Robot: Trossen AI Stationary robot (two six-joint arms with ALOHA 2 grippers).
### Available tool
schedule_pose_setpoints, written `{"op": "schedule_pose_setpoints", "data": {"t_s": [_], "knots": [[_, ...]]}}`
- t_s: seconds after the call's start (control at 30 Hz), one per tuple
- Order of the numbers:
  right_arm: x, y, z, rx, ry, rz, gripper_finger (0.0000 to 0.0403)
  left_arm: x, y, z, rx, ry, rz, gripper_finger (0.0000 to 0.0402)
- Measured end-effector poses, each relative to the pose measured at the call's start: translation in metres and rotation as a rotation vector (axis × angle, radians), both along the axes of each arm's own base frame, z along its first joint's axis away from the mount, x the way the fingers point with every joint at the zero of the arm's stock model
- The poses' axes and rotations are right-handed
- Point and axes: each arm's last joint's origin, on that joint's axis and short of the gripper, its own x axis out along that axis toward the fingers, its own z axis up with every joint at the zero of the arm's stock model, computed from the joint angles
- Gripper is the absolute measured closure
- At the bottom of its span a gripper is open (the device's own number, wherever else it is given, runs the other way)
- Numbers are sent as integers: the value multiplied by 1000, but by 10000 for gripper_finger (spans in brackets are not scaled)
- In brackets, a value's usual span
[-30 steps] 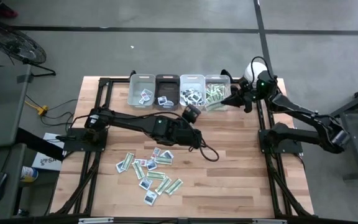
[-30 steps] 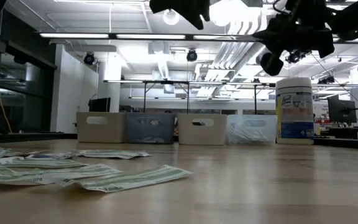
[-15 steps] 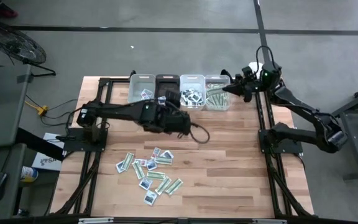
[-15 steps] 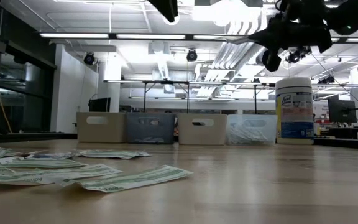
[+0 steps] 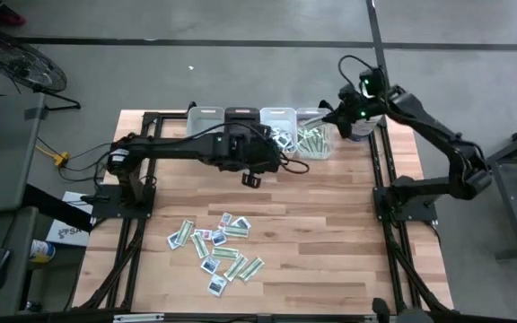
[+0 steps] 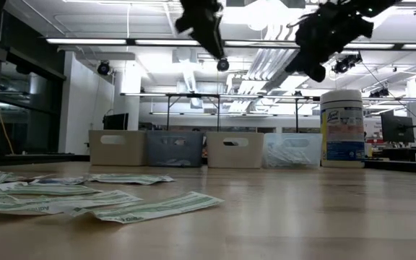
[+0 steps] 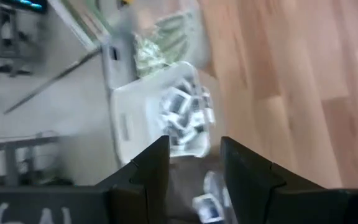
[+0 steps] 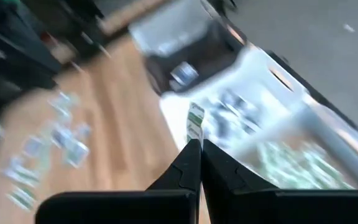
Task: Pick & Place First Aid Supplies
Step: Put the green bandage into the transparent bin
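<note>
Within the last second the right gripper [image 8: 194,144], pinching a green-and-white packet [image 8: 195,122], had swung to upper centre-right above the bins [image 5: 276,117]. Left gripper [image 7: 194,163] was spread, empty. Release appeared imminent.

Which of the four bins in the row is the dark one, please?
The second bin from the left in the high view; it is dark grey, while the other three are pale or clear.
</note>
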Motion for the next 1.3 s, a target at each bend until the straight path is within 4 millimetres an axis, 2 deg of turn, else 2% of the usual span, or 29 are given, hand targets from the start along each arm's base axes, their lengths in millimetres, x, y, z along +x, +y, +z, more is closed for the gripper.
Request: {"op": "schedule_pose_setpoints", "data": {"t_s": [0.07, 0.2, 0.47, 0.63, 0.8, 1.0, 1.17, 1.3], "knots": [[1, -5, 3, -25, 96, -1, 403, 0, 4, -10, -24, -74, -5, 264], [4, -16, 11, -68, 249, 4, 403, -23, 13, -17, -64, -248, 32, 264], [16, -48, 11, -12, 452, 67, 403, -90, 19, -28, -95, -506, 99, 264], [23, -68, 5, 13, 588, 82, 403, -128, 18, -43, -112, -548, 134, 264], [28, -85, -6, 50, 627, 122, 403, -161, 16, -50, -113, -618, 145, 264], [43, -90, -28, 55, 658, 244, 403, -195, 18, -60, -134, -701, 141, 264], [61, -90, -48, 58, 688, 337, 403, -217, 26, -67, -156, -741, 141, 264], [71, -88, -53, 46, 692, 364, 403, -227, 31, -65, -186, -775, 104, 264]]}}
